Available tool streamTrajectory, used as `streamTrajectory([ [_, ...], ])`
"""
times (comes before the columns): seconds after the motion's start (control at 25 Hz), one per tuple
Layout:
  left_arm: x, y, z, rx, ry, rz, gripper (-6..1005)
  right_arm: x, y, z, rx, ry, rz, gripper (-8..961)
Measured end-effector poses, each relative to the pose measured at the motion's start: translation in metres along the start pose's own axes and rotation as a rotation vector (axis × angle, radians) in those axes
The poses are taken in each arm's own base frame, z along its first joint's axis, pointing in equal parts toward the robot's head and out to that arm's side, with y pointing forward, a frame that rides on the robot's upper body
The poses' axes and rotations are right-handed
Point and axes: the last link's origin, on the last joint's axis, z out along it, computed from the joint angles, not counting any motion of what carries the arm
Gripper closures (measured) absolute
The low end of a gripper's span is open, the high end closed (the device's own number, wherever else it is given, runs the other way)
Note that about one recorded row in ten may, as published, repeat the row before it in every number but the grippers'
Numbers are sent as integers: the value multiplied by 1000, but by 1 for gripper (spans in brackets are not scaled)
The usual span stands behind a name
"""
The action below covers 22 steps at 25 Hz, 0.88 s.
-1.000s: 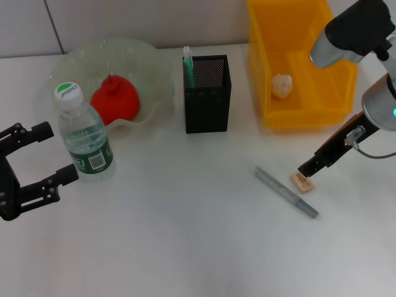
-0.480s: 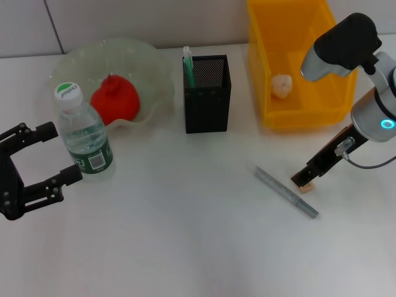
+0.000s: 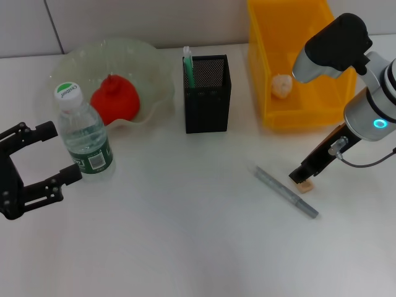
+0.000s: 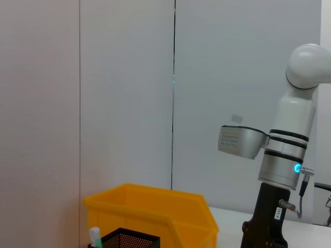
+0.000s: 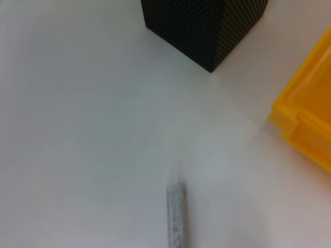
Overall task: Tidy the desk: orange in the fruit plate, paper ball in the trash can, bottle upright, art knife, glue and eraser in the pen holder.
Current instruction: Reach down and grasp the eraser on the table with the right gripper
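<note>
The trash can (image 3: 301, 68) stands just beyond the right gripper (image 3: 302, 178), with the paper ball (image 3: 281, 85) already inside it. The pen holder (image 3: 207, 94) is farther off, beyond and toward the robot's left of that gripper, across bare white desk (image 3: 185, 235), so the carry looks unobstructed. The right gripper sits low on the eraser (image 3: 303, 185), which peeks out from under its tip; whether its fingers have closed on the block cannot be told. The art knife (image 3: 286, 192), a grey stick, lies just beside the eraser on its left, its long axis slanting across the desk, close enough to be nudged. The left gripper (image 3: 37, 168) hangs wide apart beside the upright bottle (image 3: 83, 137), well away; the right arm is plainly nearer.
</note>
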Motion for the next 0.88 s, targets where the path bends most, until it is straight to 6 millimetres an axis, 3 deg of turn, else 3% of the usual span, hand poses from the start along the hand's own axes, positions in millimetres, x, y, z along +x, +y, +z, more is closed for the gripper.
streamTrajectory([
  [0.16, 1, -1, 0, -1, -1, 5, 171, -1, 1, 0, -1, -2, 0, 343],
  [0.24, 1, -1, 0, -1, -2, 6, 171, 1, 1, 3, -6, 6, 5, 417],
  [0.88, 1, -1, 0, 1, -2, 11, 170, 1, 0, 10, -16, 24, 16, 416],
])
